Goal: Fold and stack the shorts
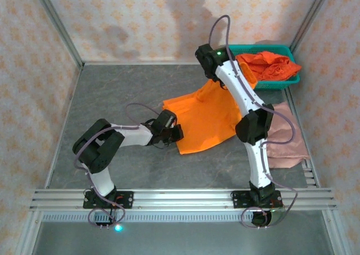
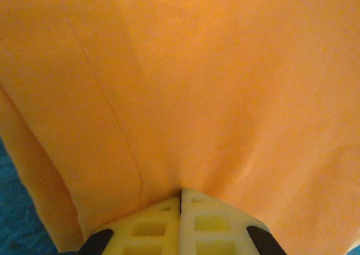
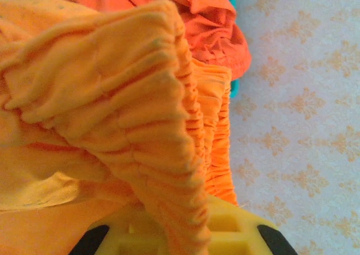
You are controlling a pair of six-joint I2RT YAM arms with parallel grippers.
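Observation:
A bright orange pair of shorts [image 1: 203, 120] lies spread in the middle of the table, its far end lifted. My left gripper [image 1: 175, 133] is at the cloth's near left edge, and its pale fingers [image 2: 197, 215] are shut on the smooth orange fabric [image 2: 214, 86]. My right gripper [image 1: 216, 78] holds the raised far end. In the right wrist view its jaws are shut on the gathered elastic waistband [image 3: 140, 125]. A dusty pink pair of shorts [image 1: 288, 145] lies flat at the right, partly behind the right arm. More orange shorts [image 1: 270, 63] are heaped in the basket.
A teal plastic basket [image 1: 284, 81] stands at the far right corner against the patterned wall. The right arm [image 1: 247, 106] arches over the table's right half. Patterned walls close in the sides and back. A metal rail [image 1: 180, 197] runs along the near edge.

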